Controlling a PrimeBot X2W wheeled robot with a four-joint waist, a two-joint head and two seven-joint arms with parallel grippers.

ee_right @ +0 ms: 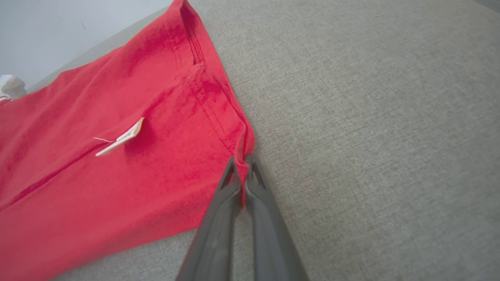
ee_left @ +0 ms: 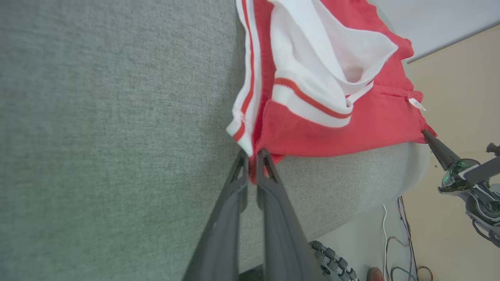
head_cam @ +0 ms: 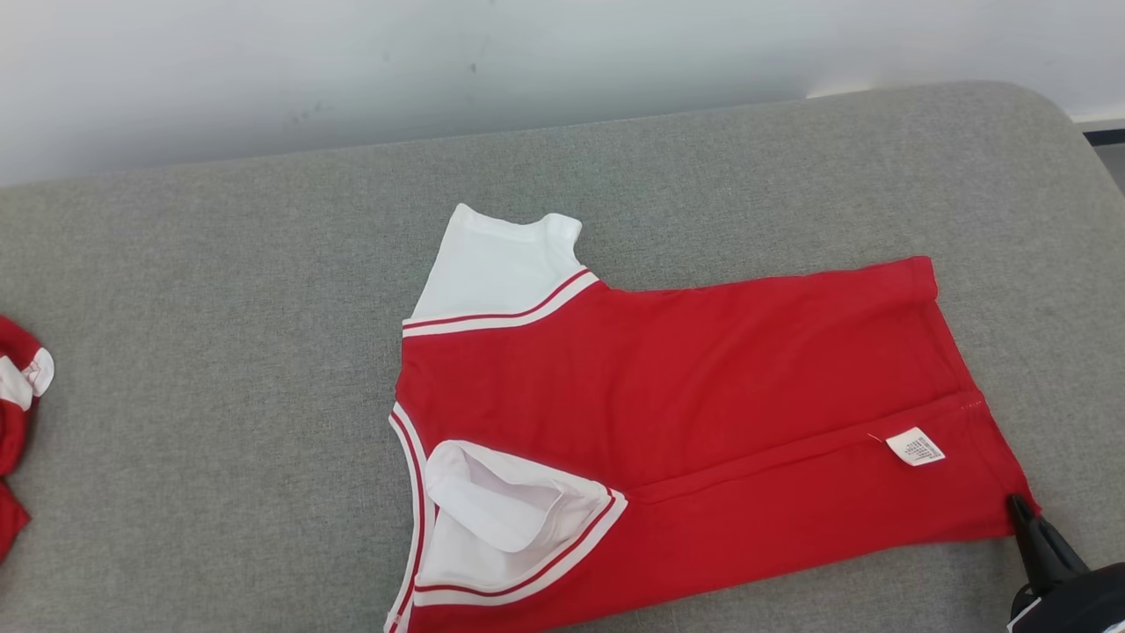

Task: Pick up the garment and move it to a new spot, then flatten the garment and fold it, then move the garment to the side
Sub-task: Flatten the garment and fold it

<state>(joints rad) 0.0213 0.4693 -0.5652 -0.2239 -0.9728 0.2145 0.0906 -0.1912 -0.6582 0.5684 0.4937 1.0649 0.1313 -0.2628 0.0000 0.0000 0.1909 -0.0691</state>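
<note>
The garment [head_cam: 685,387] is a red T-shirt with white sleeves and red-and-white striped trim, lying spread on the grey cushioned surface [head_cam: 220,352] with a white label on its near flap. In the left wrist view my left gripper [ee_left: 253,154] is shut on the garment [ee_left: 375,117] at its striped collar corner near the cushion's front edge. At the hem corner my right gripper [ee_right: 242,160] is shut on the red fabric [ee_right: 117,175]. That same right gripper [head_cam: 1019,505] appears at the lower right of the head view, and its dark tip [ee_left: 427,134] shows in the left wrist view.
Another red-and-white piece of cloth [head_cam: 18,422] lies at the far left edge of the cushion. A pale wall [head_cam: 439,61] runs behind the surface. Cables [ee_left: 394,242] lie on the floor below the cushion's front edge. Bare grey surface stretches left of and behind the shirt.
</note>
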